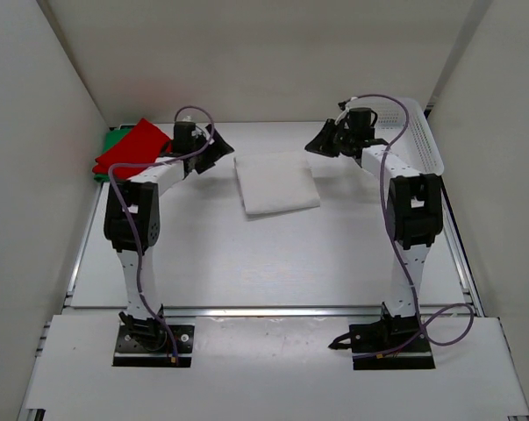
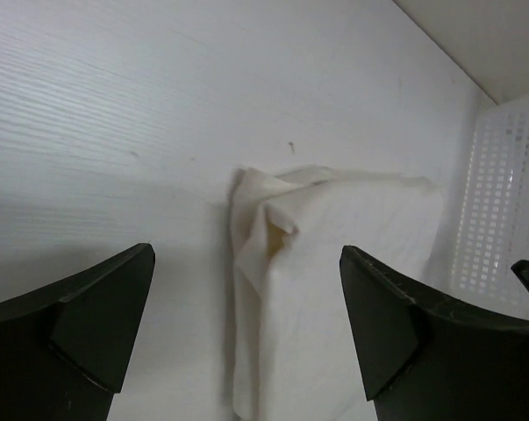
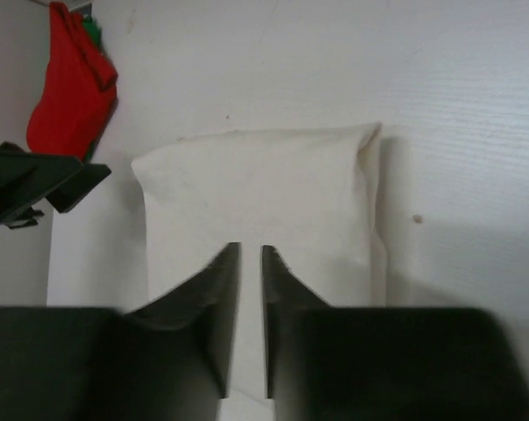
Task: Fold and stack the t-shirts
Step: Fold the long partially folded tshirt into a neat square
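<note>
The white t-shirt (image 1: 276, 182) lies folded into a rectangle in the middle of the table. It also shows in the left wrist view (image 2: 334, 289) and the right wrist view (image 3: 255, 193). One corner is rumpled. The red t-shirt (image 1: 134, 146) lies folded on the green t-shirt (image 1: 112, 140) in the far left corner, and only the green one's edge shows. My left gripper (image 1: 213, 151) hangs just left of the white shirt, wide open and empty (image 2: 246, 253). My right gripper (image 1: 321, 143) hovers off the shirt's far right corner. Its jaws (image 3: 251, 248) stand a narrow slit apart with nothing between them.
A white mesh basket (image 1: 418, 132) stands at the far right against the wall, close behind the right arm. White walls enclose the table on the left, right and back. The red t-shirt (image 3: 71, 88) and the left gripper (image 3: 36, 180) appear at the left of the right wrist view.
</note>
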Controlling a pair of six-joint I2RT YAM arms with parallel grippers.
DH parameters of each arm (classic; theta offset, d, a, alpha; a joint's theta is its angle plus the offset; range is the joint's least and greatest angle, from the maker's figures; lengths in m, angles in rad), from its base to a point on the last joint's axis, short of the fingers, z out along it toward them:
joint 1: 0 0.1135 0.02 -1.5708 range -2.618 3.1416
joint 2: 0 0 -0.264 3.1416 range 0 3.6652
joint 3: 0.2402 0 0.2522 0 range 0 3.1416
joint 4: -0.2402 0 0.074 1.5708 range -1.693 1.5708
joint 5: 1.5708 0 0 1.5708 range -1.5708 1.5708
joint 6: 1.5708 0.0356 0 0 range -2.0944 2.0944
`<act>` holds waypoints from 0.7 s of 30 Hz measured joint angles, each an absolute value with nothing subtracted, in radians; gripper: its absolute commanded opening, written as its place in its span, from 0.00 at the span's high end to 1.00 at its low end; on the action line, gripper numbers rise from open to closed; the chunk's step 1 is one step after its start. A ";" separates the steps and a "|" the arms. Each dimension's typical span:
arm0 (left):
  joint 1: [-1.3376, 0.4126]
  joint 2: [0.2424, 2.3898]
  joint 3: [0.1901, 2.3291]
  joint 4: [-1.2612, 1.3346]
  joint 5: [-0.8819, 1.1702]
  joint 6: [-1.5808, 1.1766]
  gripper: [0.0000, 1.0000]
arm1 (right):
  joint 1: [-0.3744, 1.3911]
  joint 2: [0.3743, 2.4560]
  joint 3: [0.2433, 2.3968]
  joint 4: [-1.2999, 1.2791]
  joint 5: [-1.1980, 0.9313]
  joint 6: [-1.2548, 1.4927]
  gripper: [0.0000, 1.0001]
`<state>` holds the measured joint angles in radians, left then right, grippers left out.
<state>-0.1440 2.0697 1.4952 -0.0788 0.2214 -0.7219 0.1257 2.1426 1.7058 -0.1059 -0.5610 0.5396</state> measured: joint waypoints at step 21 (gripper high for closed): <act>-0.269 2.287 1.507 0.225 0.279 -0.837 0.50 | 0.144 2.571 2.048 -0.188 -0.611 0.571 1.00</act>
<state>-0.2687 2.2868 1.5070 0.2253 0.2787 -0.8368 0.1444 2.5710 2.0480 -0.1883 -0.6106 0.5709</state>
